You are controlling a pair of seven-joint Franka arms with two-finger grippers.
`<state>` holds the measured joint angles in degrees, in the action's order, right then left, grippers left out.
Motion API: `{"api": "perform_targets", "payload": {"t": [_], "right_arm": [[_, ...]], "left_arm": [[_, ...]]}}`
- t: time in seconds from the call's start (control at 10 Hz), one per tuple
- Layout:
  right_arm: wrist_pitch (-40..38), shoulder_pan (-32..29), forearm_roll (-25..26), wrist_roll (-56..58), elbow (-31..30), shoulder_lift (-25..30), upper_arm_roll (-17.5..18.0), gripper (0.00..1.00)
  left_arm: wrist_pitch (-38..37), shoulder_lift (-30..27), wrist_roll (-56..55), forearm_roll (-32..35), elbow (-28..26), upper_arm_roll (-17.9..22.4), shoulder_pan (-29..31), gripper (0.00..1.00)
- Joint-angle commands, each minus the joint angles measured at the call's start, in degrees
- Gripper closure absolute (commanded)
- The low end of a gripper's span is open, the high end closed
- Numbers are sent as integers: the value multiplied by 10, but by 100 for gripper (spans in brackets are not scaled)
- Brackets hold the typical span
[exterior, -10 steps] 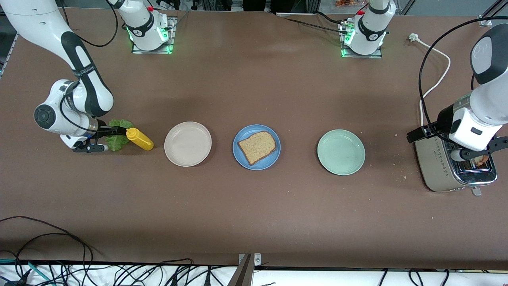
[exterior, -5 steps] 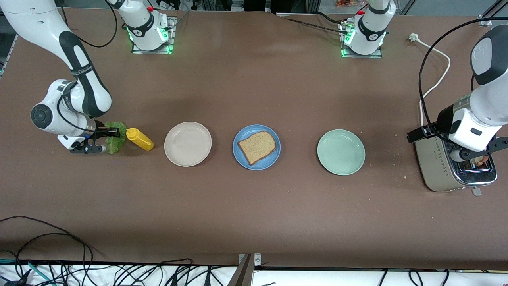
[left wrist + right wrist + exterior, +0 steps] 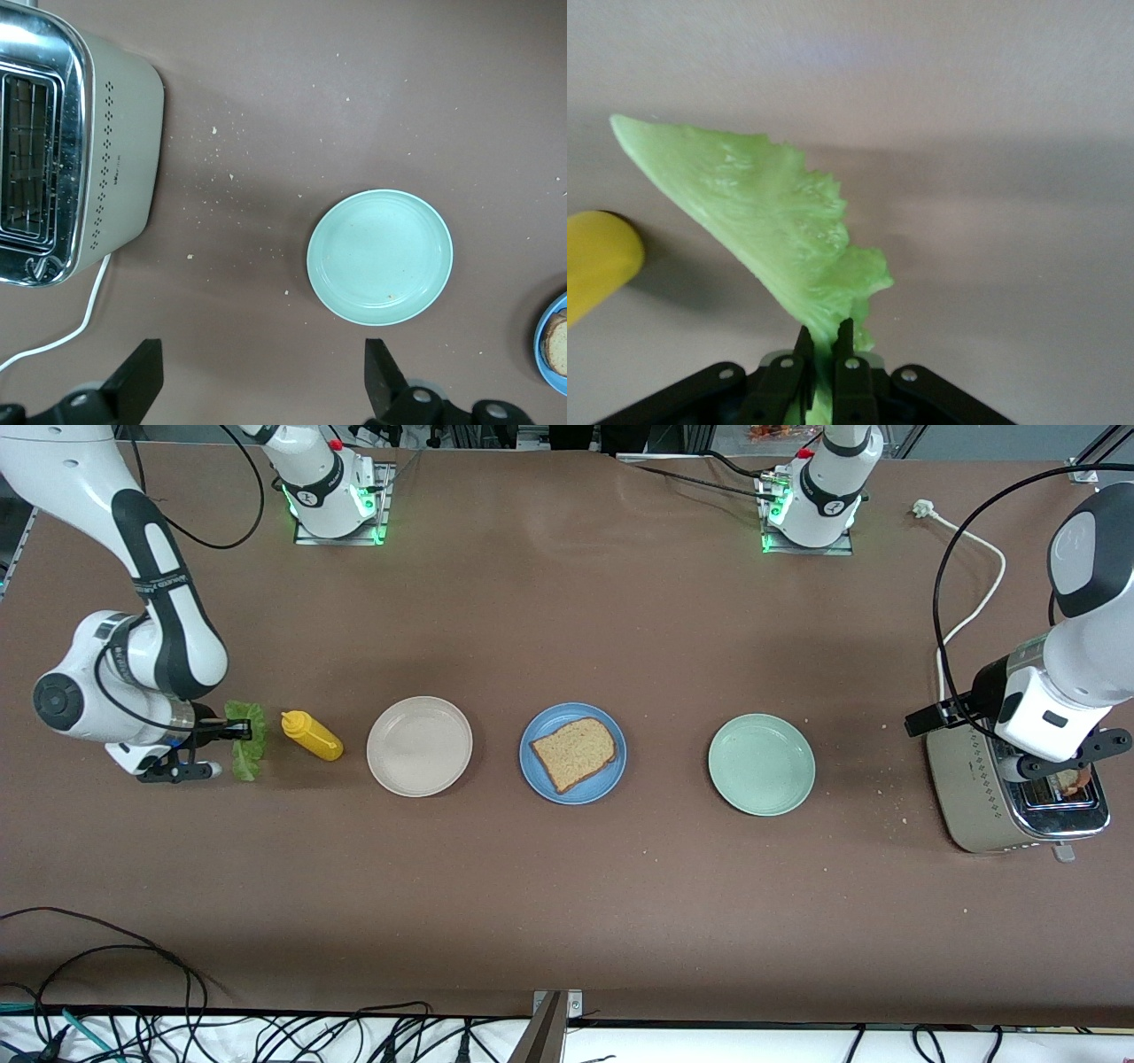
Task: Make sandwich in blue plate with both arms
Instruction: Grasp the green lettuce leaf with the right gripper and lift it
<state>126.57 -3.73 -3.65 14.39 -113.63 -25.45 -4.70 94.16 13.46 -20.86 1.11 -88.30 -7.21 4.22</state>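
Observation:
One brown bread slice (image 3: 574,754) lies on the blue plate (image 3: 532,775) at mid-table. My right gripper (image 3: 227,732) is shut on the green lettuce leaf (image 3: 246,751) beside the yellow bottle, toward the right arm's end of the table. In the right wrist view the fingertips (image 3: 844,335) pinch the leaf (image 3: 771,221) at its narrow end, and it casts a shadow on the table. My left gripper (image 3: 1054,772) hangs open over the toaster (image 3: 979,806), holding nothing. Its fingers (image 3: 142,385) stand far apart in the left wrist view. A small brown bit (image 3: 1076,781) shows at the toaster's top.
A yellow squeeze bottle (image 3: 312,736) lies between the leaf and a beige plate (image 3: 419,746). A pale green plate (image 3: 761,764) sits between the blue plate and the toaster. The toaster's white cord (image 3: 970,593) runs toward the left arm's base. Crumbs dot the table there.
The right gripper has shut on the lettuce leaf and drawn it away from the yellow bottle toward the right arm's end. The left arm has barely shifted.

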Motion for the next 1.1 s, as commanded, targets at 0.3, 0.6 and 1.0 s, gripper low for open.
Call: {"api": "perform_targets", "payload": {"t": [0.3, 0.6, 1.0], "right_arm": [[-299, 19, -7, 4, 239, -1, 7, 100], [-373, 79, -4, -85, 294, 12, 7, 100], [-405, 201, -13, -291, 307, 29, 9, 100]], "left_arm": [[-12, 3, 14, 15, 8, -5, 3, 0], [-13, 3, 12, 15, 8, -5, 3, 0], [-13, 5, 9, 15, 8, -5, 0, 0]]}}
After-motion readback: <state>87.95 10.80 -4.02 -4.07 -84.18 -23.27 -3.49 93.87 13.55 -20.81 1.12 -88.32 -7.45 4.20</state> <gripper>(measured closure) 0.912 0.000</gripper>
